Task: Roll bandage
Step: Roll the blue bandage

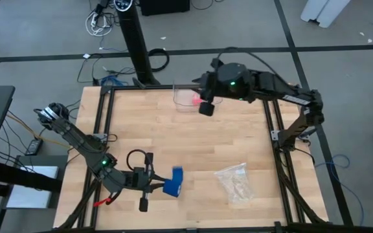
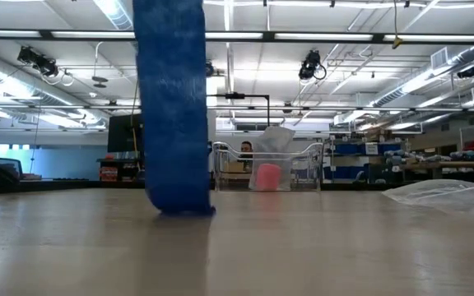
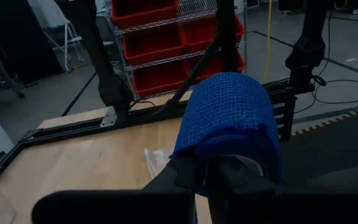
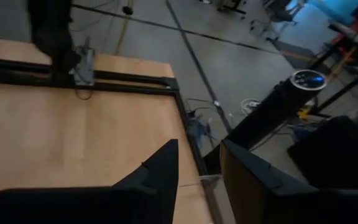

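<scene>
The bandage (image 1: pixel 173 182) is a bright blue roll near the table's front, left of the middle. It fills the left wrist view (image 3: pixel 229 118) and stands as a blue column in the low view (image 2: pixel 174 107). My left gripper (image 1: pixel 158 183) is shut on it from its left side. My right gripper (image 1: pixel 206 109) hangs open and empty at the far edge, beside a clear container (image 1: pixel 188 98); its fingers show apart in the right wrist view (image 4: pixel 197 168). My left gripper pinches the rolled bandage between its two fingers (image 3: pixel 188 177), at the end of the roll that faces the arm (image 3: pixel 197 152). The fingers come in about level from the table's left. The roll is held up above the table top.
A clear container (image 2: pixel 266 168) with a small pink-red roll (image 2: pixel 267 177) stands at the far edge. A clear plastic bag (image 1: pixel 235 182) lies right of the bandage near the front. A black frame (image 1: pixel 102 129) runs round the wooden top.
</scene>
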Controlling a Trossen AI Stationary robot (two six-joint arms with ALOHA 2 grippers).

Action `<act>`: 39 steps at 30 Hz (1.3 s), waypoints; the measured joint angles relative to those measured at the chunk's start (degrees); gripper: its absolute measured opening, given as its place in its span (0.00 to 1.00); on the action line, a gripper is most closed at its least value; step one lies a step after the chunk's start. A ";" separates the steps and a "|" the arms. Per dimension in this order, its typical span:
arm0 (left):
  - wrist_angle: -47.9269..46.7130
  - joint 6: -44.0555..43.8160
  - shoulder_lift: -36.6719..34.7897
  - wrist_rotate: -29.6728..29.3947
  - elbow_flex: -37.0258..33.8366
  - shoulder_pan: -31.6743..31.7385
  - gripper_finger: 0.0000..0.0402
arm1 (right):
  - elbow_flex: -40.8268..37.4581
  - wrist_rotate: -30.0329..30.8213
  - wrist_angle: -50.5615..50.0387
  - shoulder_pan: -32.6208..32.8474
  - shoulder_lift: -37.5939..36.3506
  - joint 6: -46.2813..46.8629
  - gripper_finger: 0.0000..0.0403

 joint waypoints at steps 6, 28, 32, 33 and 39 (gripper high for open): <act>-0.84 -0.37 -3.21 -0.21 0.00 0.02 0.05 | -7.26 -2.36 -0.09 3.18 -4.56 1.91 0.19; -4.57 3.24 -13.99 -3.81 0.02 5.12 0.05 | -69.62 -0.25 94.14 20.73 1.06 20.58 0.22; -5.63 3.24 -13.98 -3.82 0.02 6.57 0.05 | -67.23 3.59 94.56 23.06 5.78 21.97 0.35; -5.77 3.25 -13.98 -3.86 0.02 6.82 0.05 | -66.73 5.38 94.52 23.50 6.87 22.02 0.38; -5.46 4.26 -13.98 -4.08 0.02 7.72 0.05 | -64.81 11.52 95.43 24.39 11.15 27.60 0.57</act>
